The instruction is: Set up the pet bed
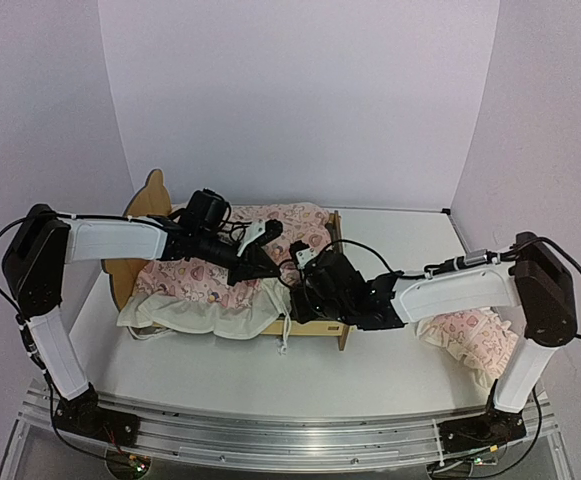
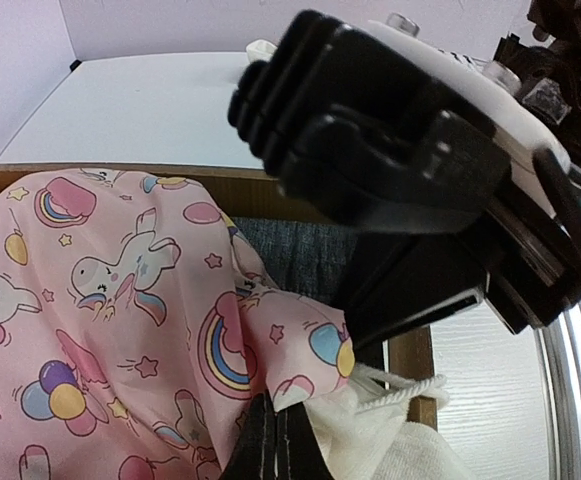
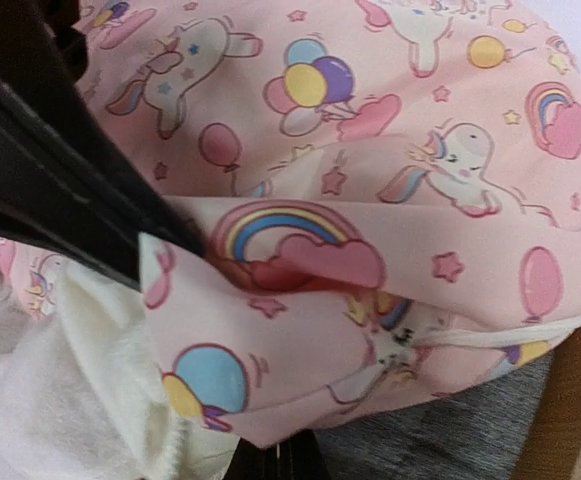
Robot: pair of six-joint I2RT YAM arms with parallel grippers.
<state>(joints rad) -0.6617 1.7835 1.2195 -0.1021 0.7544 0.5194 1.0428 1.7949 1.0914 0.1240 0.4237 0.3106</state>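
– One pet bed (image 1: pixel 310 328) is to be handled. Where is it?
– It stands on the tabletop (image 1: pixel 270 380), left of centre, with the headboard (image 1: pixel 152 192) toward the left arm. A pink quilt (image 1: pixel 200 275) covers most of it. A pillow (image 1: pixel 475 340) lies well apart, beside the right arm.
– Handling properties?
– By appearance, the wooden frame is stiff and probably light, so it may slide or tip under a sideways pull. The grey fabric base (image 2: pixel 305 250) is soft and offers no firm hold. The quilt is limp and follows whichever corner is pulled.
– Where to take hold?
– On the frame, use a side rail (image 2: pixel 120 173) or the top edge of the headboard, where the board looks thin enough for a narrow grip. On the quilt, pinch the hem or a corner, not the middle.
– Tool state?
– The left tool (image 2: pixel 273 445) is closed and pinches a fold of the quilt near the foot end of the bed. The right tool (image 3: pixel 278 462) is closed at the quilt hem, above the fabric base. It most likely grips the quilt.
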